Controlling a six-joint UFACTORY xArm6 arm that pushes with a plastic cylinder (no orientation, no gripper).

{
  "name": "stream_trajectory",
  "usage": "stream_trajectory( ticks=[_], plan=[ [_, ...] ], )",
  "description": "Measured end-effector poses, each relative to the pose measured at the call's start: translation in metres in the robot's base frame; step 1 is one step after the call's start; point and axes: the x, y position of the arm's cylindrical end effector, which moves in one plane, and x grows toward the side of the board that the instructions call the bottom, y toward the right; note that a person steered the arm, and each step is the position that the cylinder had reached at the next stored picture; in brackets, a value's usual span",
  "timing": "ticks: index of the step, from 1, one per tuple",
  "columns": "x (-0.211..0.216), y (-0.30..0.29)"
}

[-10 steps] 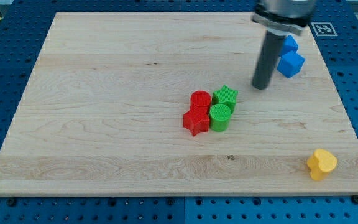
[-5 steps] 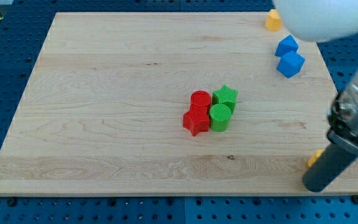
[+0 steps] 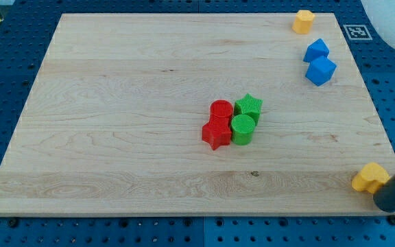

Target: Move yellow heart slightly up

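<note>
- Yellow heart (image 3: 371, 177) lies at the tabletop's (image 3: 129, 103) bottom-right corner, right on the right edge; its long axis runs roughly across the view, though which way its lobes point is hard to tell.
- My tip (image 3: 389, 206) sits just below and right of it, touching or nearly so, just inside the tabletop's corner; no claw exists, only the dark rod.
- No block stands between the heart and the blue pair up the right edge.
- Two blue blocks (image 3: 319, 62) sit touching near the top-right corner, with another small yellow block (image 3: 302, 21) at the top edge.
- Mid-tabletop, a tight ribbed cluster: red cylinder (image 3: 221, 110), red star (image 3: 216, 133), green star (image 3: 249, 106), green cylinder (image 3: 243, 128).
- Tabletop is pale grained wood.
</note>
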Motion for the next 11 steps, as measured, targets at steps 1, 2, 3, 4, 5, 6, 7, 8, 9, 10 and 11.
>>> stream_trajectory(
  ticks=[1,2,3,4,5,6,7,8,9,10,11],
  plan=[
    [0.0,-0.005],
    [0.0,-0.019],
    [-0.001,-0.027],
    [-0.01,-0.027],
    [-0.029,-0.027],
    [-0.039,-0.027],
    [-0.037,-0.027],
    [-0.021,-0.017],
    [-0.011,0.006],
    [-0.014,0.011],
    [-0.014,0.01]
  ],
)
